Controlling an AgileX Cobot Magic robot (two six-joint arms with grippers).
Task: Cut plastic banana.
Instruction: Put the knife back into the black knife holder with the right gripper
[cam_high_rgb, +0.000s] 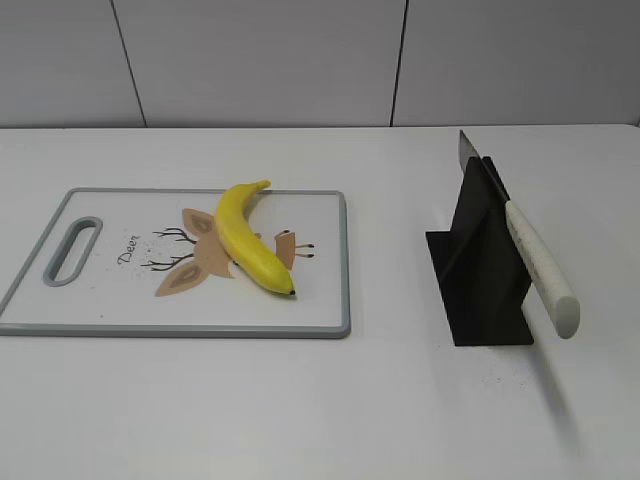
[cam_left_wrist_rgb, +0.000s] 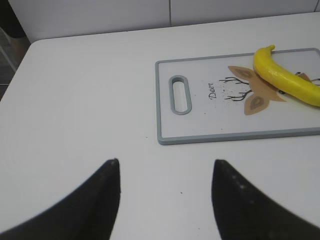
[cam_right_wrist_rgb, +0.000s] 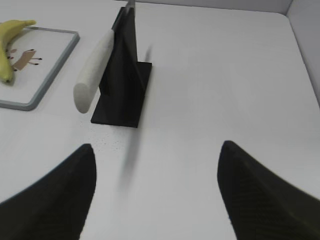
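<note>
The plastic banana (cam_high_rgb: 250, 238) is glossy yellow and lies diagonally on a white cutting board (cam_high_rgb: 90, 300) with a grey rim and a deer print. It also shows in the left wrist view (cam_left_wrist_rgb: 282, 80) and at the left edge of the right wrist view (cam_right_wrist_rgb: 9, 40). A knife with a white handle (cam_high_rgb: 540, 265) rests in a black stand (cam_high_rgb: 480, 265), handle toward me, also seen in the right wrist view (cam_right_wrist_rgb: 92, 67). My left gripper (cam_left_wrist_rgb: 165, 165) is open and empty over bare table, short of the board. My right gripper (cam_right_wrist_rgb: 157, 150) is open and empty, short of the stand. Neither gripper shows in the exterior view.
The white table (cam_high_rgb: 400, 400) ends at a grey panelled wall at the back. The board's handle slot (cam_left_wrist_rgb: 180, 94) faces the left gripper. The table's left edge (cam_left_wrist_rgb: 15, 70) shows in the left wrist view, its right edge (cam_right_wrist_rgb: 305, 65) in the right wrist view.
</note>
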